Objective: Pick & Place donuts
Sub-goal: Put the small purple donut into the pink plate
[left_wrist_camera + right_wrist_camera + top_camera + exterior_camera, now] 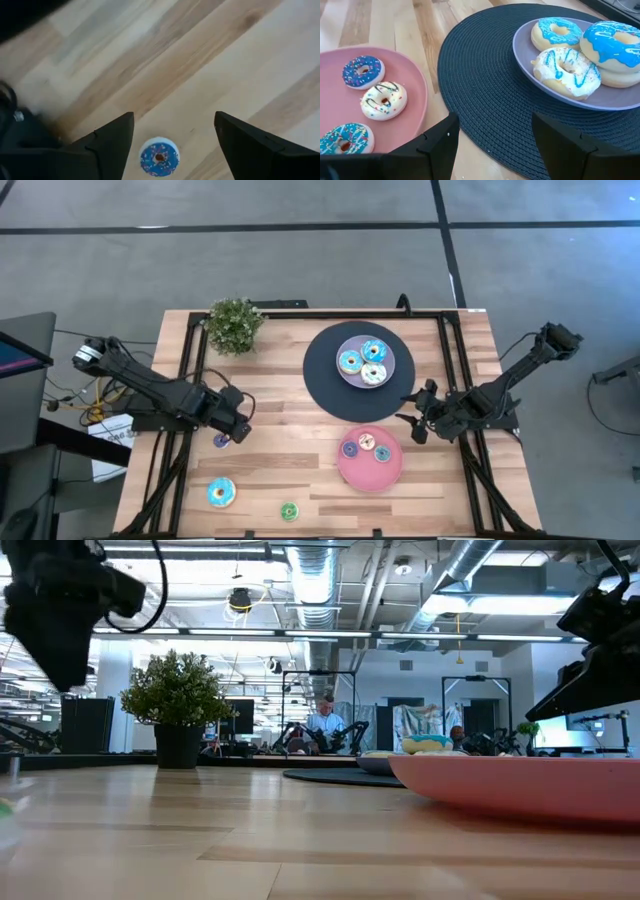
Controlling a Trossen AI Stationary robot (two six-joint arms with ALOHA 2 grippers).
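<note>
On the left side of the tabletop, the left pincer hangs just above a small purple-blue donut, and its two fingers stand apart with the donut seen between them in the left wrist view. Taking this donut as the centre of a clock, a bigger blue donut lies at about 6 o'clock, well apart, and a small green donut lies at about 4 o'clock, near the front edge. Further right, the pink plate already carries three small donuts, and behind it the lavender plate on the black mat carries four big donuts. The right pincer waits just beside the pink plate at its 2 o'clock, with fingers apart and nothing between them. I judge that the small purple-blue donut is light, stiff and smooth, so it can slide or tip over if only one finger touches it first. The best hold is probably across the outer rim, one finger on each side, low near the wood, with a soft closing.
</note>
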